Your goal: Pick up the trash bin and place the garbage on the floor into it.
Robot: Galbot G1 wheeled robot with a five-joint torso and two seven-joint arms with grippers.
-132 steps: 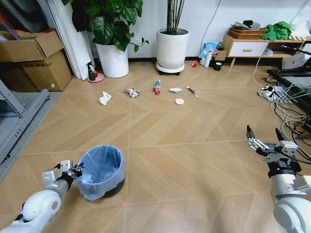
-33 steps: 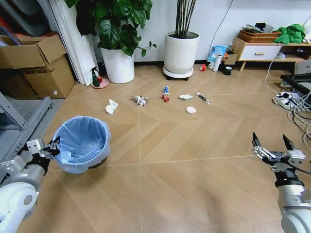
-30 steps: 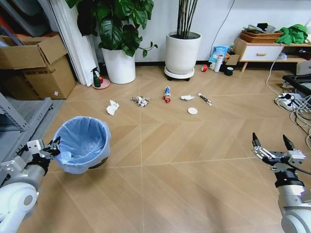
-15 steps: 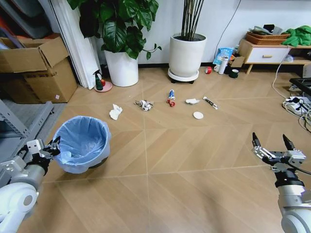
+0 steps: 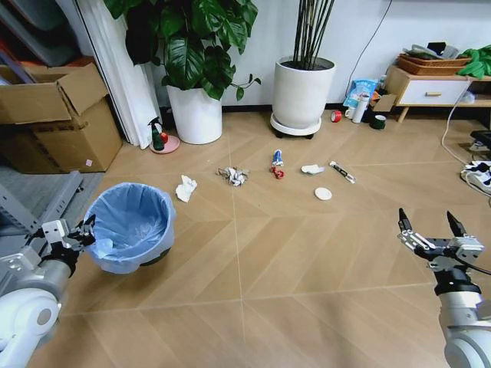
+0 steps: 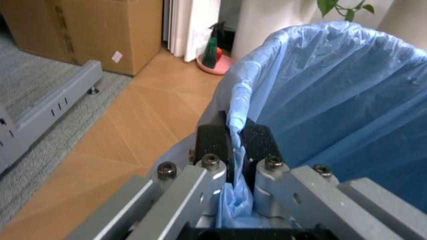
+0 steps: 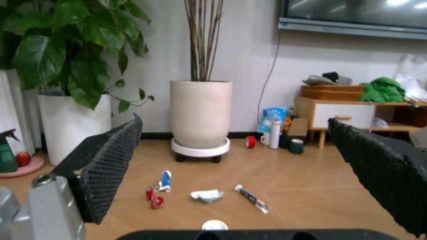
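My left gripper [image 5: 83,230] [image 6: 235,145] is shut on the rim of the trash bin [image 5: 130,226] [image 6: 333,100], a small round dark bin with a light-blue bag folded over its edge, held off the floor at the lower left. The garbage lies ahead on the floor: a white tissue [image 5: 186,188], a grey-white scrap [image 5: 233,176], a blue-white packet with a red wrapper [image 5: 276,162] [image 7: 160,186], a white crumple [image 5: 312,169] [image 7: 205,195], a black-white strip [image 5: 342,172] [image 7: 252,198] and a white disc [image 5: 323,194]. My right gripper [image 5: 431,226] hangs open at the lower right, holding nothing.
Two white plant pots [image 5: 196,113] [image 5: 302,93] stand by the far wall. A green spray bottle on a pink dish [image 5: 159,138] sits beside the left pot. Cardboard boxes [image 5: 54,115] and a grey metal rack [image 5: 38,215] are on the left. A low cabinet [image 5: 430,88] and cables [image 5: 479,165] are on the right.
The whole head view has shifted: the garbage and pots now sit lower and closer in the picture. Compared with the earliest frame, the bin is lifted off the floor. Only the right gripper keeps its pose.
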